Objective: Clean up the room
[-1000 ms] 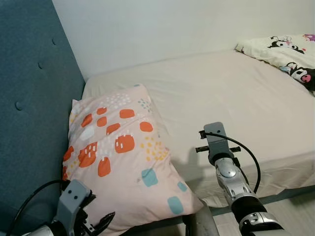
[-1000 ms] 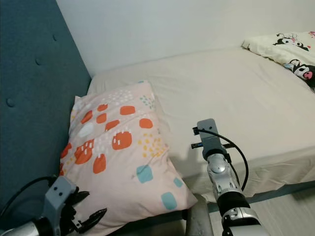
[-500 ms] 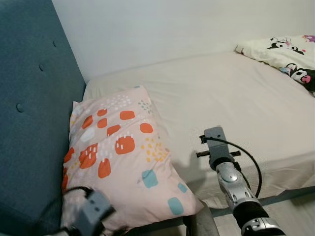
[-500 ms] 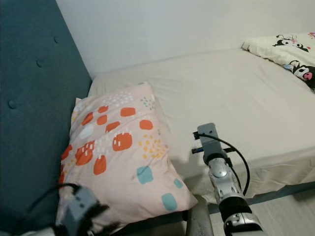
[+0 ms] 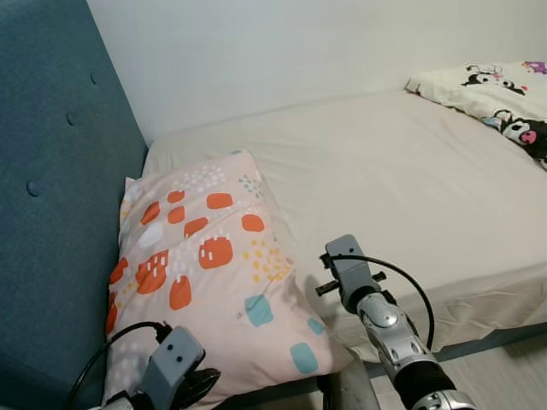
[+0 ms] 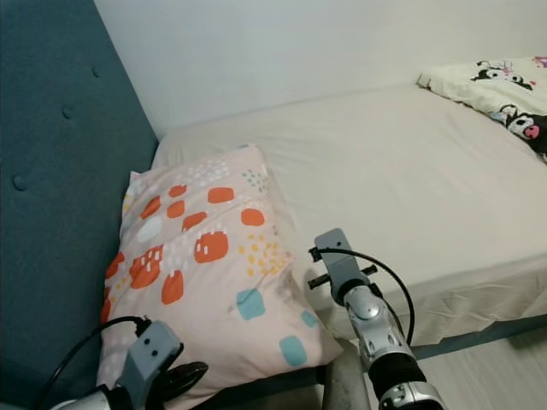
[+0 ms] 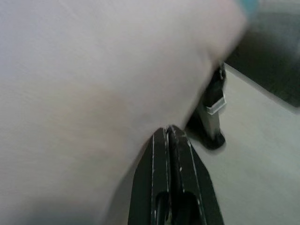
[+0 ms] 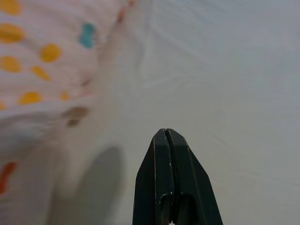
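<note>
Bed (image 5: 410, 179): cream fitted sheet, set against a white wall, with a teal tufted headboard (image 5: 51, 196) on the robot's left. Pillow (image 5: 205, 273): pale pink, printed with orange, white, yellow and teal marks; lies at the head end of the bed, leaning against the headboard, its near corner at the mattress edge. Quilt (image 5: 496, 98): white with cartoon figures, bunched at the far right of the bed, well apart from the pillow. Left gripper (image 7: 168, 133): low at the pillow's near left corner, fingers pressed together with nothing between them, tips against the pillow's pale fabric; a dark bed leg (image 7: 213, 112) and light floor (image 7: 262, 154) lie beyond. Right gripper (image 8: 165, 136): held over the sheet just beside the pillow's right edge, fingers closed and empty.
</note>
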{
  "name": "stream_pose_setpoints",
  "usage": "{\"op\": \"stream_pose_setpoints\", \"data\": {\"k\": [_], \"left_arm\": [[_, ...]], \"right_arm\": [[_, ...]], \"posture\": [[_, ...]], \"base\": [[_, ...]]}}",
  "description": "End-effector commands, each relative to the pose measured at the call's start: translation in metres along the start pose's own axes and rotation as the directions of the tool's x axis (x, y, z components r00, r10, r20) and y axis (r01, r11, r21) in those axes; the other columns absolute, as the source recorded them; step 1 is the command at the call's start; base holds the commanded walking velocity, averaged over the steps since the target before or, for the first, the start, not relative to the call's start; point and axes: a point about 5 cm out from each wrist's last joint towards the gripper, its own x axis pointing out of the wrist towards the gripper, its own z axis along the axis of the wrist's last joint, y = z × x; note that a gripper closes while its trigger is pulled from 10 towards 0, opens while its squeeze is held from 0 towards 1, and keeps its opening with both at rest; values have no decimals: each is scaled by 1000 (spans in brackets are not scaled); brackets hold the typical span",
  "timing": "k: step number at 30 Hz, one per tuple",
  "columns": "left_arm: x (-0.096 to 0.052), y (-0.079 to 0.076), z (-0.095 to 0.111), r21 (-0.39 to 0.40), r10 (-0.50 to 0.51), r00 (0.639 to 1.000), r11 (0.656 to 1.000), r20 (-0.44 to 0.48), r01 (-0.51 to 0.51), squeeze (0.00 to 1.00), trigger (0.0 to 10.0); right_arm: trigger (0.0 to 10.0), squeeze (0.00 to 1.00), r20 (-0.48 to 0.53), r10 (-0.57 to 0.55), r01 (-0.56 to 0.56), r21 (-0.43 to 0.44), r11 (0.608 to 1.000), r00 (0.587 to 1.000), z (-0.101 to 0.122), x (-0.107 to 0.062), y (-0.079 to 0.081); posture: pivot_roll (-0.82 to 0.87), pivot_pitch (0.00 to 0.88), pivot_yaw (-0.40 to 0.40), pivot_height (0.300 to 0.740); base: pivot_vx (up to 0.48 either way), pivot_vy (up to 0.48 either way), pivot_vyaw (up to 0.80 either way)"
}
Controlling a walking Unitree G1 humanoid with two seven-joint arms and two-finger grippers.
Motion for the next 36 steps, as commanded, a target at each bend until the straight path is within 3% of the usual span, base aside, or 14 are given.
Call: {"op": "stream_pose_setpoints", "data": {"k": [1, 4, 6, 7, 10, 13, 18, 20, 22, 23, 29, 32, 36], "left_arm": [[0, -4, -14, 20, -38, 996, 999, -82, 39, 0, 0], [15, -2, -26, 101, -44, 980, 993, -192, 64, 0, 0], [15, -2, -26, 101, -44, 980, 993, -192, 64, 0, 0], [25, 5, -27, 136, 5, 979, 990, -204, 23, 0, 0], [32, 12, -25, 165, 54, 979, 986, -196, -22, 0, 0], [53, 39, -7, 214, 231, 966, 956, -117, -203, 0, 0], [62, 52, 3, 249, 272, 958, 938, -94, -242, 0, 0], [69, 72, 14, 301, 311, 946, 914, -86, -273, 0, 0], [69, 72, 14, 301, 311, 946, 914, -86, -273, 0, 0], [71, 92, 23, 349, 352, 932, 887, -88, -302, 0, 0], [68, 115, 25, 421, 405, 907, 847, -114, -325, 0, 0], [62, 121, 22, 432, 413, 903, 841, -120, -327, 0, 0], [55, 118, 15, 414, 395, 910, 854, -127, -313, 0, 0]], "right_arm": [[10000, 0, -17, 28, -28, 9, 1000, 999, -4, -2, 6], [10000, 0, -18, 36, -35, 8, 999, 999, -4, -3, 6], [10000, 0, -18, 36, -35, 8, 999, 999, -4, -3, 6], [10000, 0, -19, 37, -37, 7, 999, 999, -4, -4, 6], [10000, 0, -20, 37, -36, 7, 999, 999, -5, -5, 6], [10000, 0, -21, 32, -32, 10, 999, 999, -6, -8, 6], [10000, 0, -23, 34, -34, 10, 999, 999, -8, -10, 8], [10000, 0, -31, 41, -41, 11, 999, 999, -10, -13, 10], [10000, 0, -31, 41, -41, 11, 999, 999, -10, -13, 10], [10000, 0, -38, 47, -46, 14, 999, 998, -13, -15, 13], [10000, 0, -44, 59, -58, 14, 998, 997, -13, -17, 18], [10000, 0, -46, 64, -64, 12, 998, 997, -13, -17, 20], [10000, 0, -48, 67, -66, 12, 998, 997, -13, -17, 21]], "posture": [[-83, 108, 28, 576], [-89, 114, 25, 576], [-89, 114, 25, 576], [-93, 118, 24, 576], [-94, 121, 25, 576], [-103, 132, 27, 576], [-106, 134, 29, 576], [-113, 141, 36, 576], [-113, 141, 36, 576], [-114, 144, 35, 576], [-118, 147, 36, 576], [-113, 144, 39, 576], [-109, 142, 38, 576]], "base": [[0, 0, 0], [0, 0, 0], [0, 0, 0], [0, 0, 0], [0, 0, 0], [0, 0, 0], [0, 0, 0], [0, 0, 0], [0, 0, 0], [0, 0, 0], [0, 0, 0], [0, 0, 0], [0, 0, 0]]}}
